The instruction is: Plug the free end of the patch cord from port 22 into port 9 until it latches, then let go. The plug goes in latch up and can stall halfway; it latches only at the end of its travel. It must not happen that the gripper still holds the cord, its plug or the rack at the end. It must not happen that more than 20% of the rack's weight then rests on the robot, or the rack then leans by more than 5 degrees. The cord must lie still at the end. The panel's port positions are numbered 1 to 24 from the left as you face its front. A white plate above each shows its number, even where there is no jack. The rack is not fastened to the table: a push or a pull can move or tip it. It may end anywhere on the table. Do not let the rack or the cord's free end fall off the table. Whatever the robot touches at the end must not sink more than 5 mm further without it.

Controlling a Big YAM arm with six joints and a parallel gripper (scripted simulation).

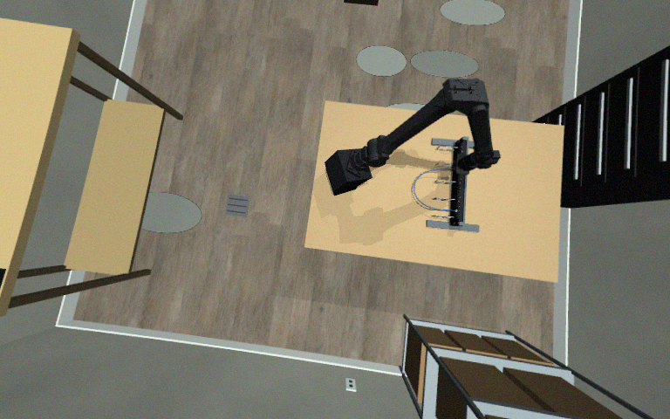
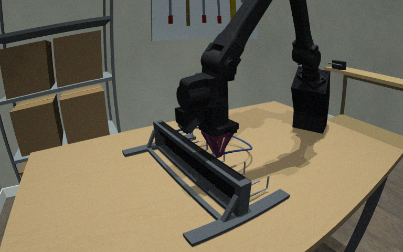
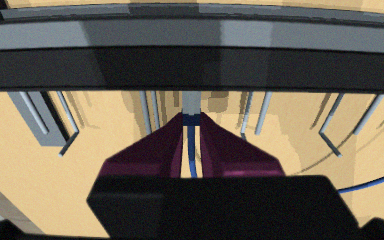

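The black patch panel rack [image 1: 460, 197] [image 2: 204, 166] [image 3: 290, 70] stands on its grey feet on the table [image 1: 375, 247] [image 2: 74, 192]. My gripper [image 2: 218, 153] [image 3: 191, 119], with maroon fingers, points down at the panel's front side and is shut on the cord's free plug [image 3: 191, 102]. The grey plug tip reaches under the panel's edge; how deep it sits is hidden. The blue patch cord [image 1: 417, 189] [image 2: 244, 144] [image 3: 192, 155] runs back between the fingers and loops over the table to the panel's other end. The port numbers cannot be read.
Thin wire cable hoops [image 2: 263, 185] [image 3: 327, 132] stick out from the panel's front beside my fingers. The rack's long grey foot [image 2: 237, 217] lies near the table's front edge. The arm's black base [image 1: 345, 173] [image 2: 310, 101] stands at the far end of the table.
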